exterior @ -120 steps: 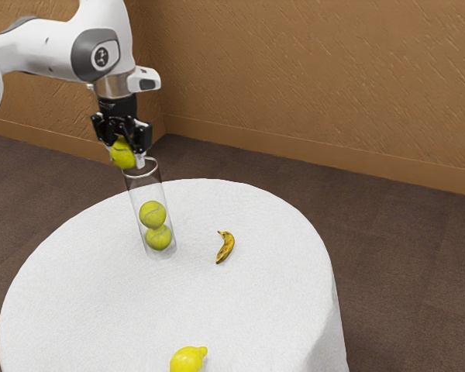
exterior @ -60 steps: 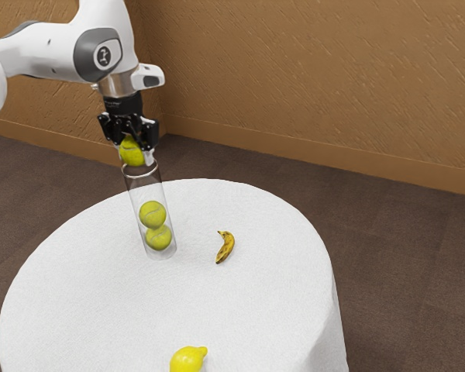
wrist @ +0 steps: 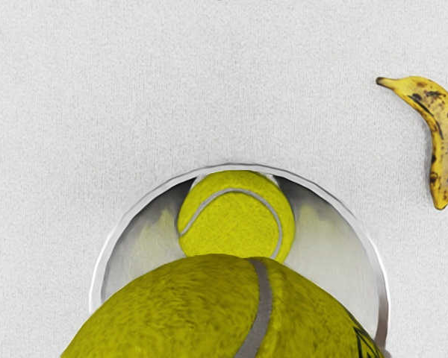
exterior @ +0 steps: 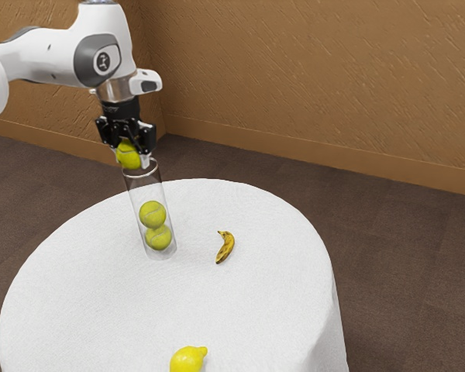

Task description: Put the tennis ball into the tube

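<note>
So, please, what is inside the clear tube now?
Inside the clear tube, an upper tennis ball rests on a lower tennis ball. In the wrist view, the lower one is covered, and the held ball hides part of the inside.

Matt felt and cloth are being set against a smooth, clear tube (exterior: 146, 190).
Fuzz is being shown on the tennis balls (wrist: 209, 306), a fine weave on the matt tablecloth (exterior: 256, 302); rough, grooved texture is being seen on the wall (exterior: 294, 77), smooth skin on the lemon (exterior: 187, 359).
</note>
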